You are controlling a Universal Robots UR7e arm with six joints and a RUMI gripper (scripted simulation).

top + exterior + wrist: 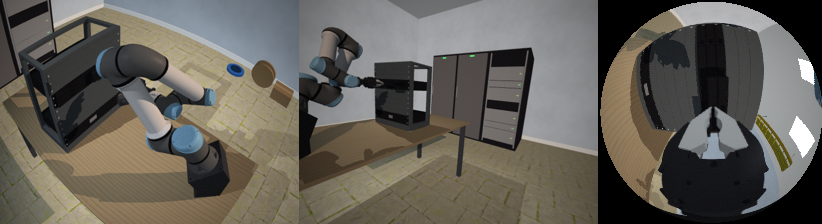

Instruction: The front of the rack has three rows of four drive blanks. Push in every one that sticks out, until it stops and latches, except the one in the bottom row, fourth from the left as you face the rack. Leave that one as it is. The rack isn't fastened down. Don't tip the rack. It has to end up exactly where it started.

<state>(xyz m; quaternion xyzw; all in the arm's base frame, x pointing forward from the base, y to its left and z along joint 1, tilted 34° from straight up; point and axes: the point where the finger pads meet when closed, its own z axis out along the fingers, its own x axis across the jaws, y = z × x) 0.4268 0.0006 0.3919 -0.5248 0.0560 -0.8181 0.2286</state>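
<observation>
The dark open-frame rack stands upright on the wooden table. Its front is grey slats with a glossy black band across the upper middle and a second black band with a small label near the bottom. I cannot tell single drive blanks apart. My gripper is shut and empty. Its tip points straight at the upper black band, at or just short of the rack's front near its right-hand edge. In the top view the arm hides it.
The arm's black base sits on the table right of the rack. Tall server cabinets stand behind the table. A blue ring, a brown disc and a brown box are by the far wall.
</observation>
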